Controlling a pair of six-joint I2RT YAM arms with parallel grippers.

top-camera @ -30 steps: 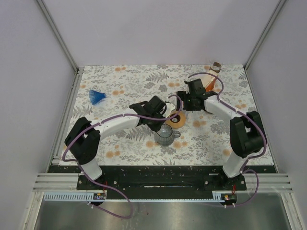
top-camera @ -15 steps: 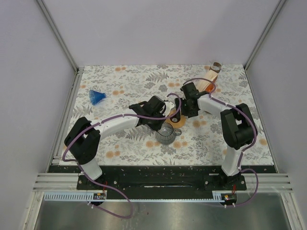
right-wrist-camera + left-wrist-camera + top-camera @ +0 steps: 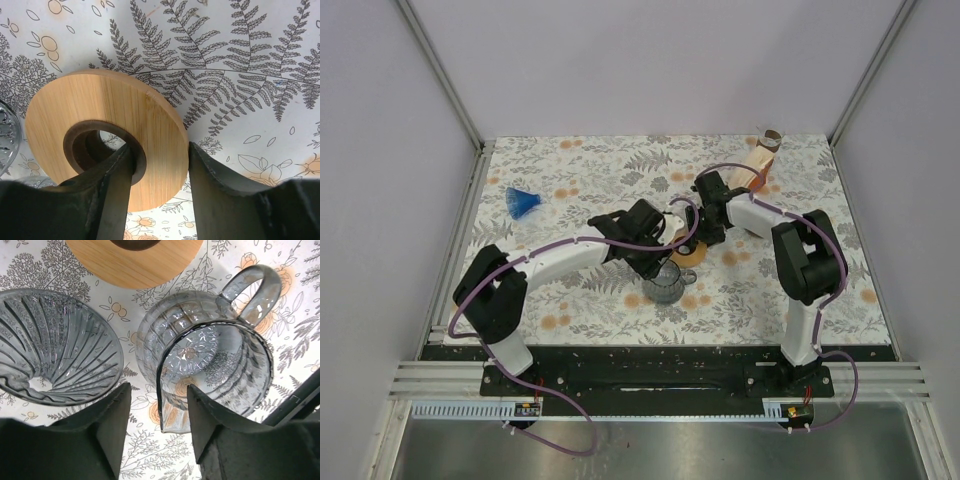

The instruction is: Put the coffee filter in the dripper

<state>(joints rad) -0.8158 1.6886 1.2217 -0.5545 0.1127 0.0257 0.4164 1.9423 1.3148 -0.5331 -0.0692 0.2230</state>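
Meanwhile the right gripper (image 3: 160,150) pinched the wooden ring (image 3: 150,112) (one finger in its hole); the left gripper (image 3: 158,390), jaws apart, straddled the glass mug (image 3: 200,315) rim, right of the dripper (image 3: 60,340).

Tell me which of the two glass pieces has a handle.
The cup, right of the ribbed dripper in the left wrist view: it has a loop handle at its upper right. The dripper is a bare cone with a hole.

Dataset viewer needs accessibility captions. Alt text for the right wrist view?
The right gripper grips a wooden ring, one finger inside its hole and the other outside the rim, with a fern-print tablecloth behind it.
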